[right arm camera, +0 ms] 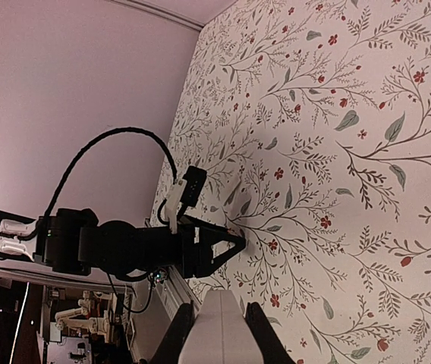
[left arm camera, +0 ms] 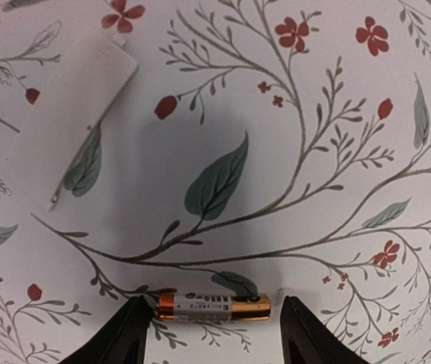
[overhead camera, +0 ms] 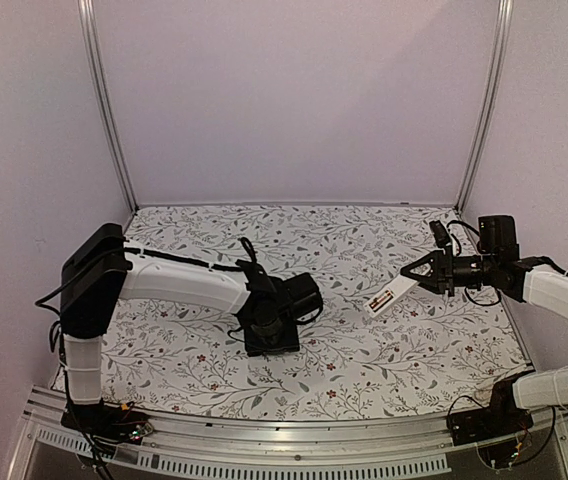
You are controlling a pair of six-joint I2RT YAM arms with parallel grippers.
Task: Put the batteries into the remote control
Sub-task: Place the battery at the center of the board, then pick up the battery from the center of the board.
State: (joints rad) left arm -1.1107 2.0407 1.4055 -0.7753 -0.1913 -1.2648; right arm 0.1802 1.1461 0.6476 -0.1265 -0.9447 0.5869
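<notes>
One battery (left arm camera: 212, 307), coppery-gold with a grey label, lies flat on the floral table. My left gripper (left arm camera: 214, 327) points straight down over it and is open. Its fingers stand at either end of the battery, both close to it. In the top view the left gripper (overhead camera: 272, 338) is low over the table's middle. My right gripper (overhead camera: 422, 272) holds the white remote control (overhead camera: 389, 294) in the air at the right, tilted down to the left. In the right wrist view the remote control (right arm camera: 219, 337) sits clamped between the fingers (right arm camera: 181, 337).
A flat white plastic piece (left arm camera: 71, 106) lies on the table beyond the battery, up and to the left in the left wrist view. Metal frame posts (overhead camera: 104, 100) stand at the back corners. An aluminium rail (overhead camera: 294, 440) runs along the near edge.
</notes>
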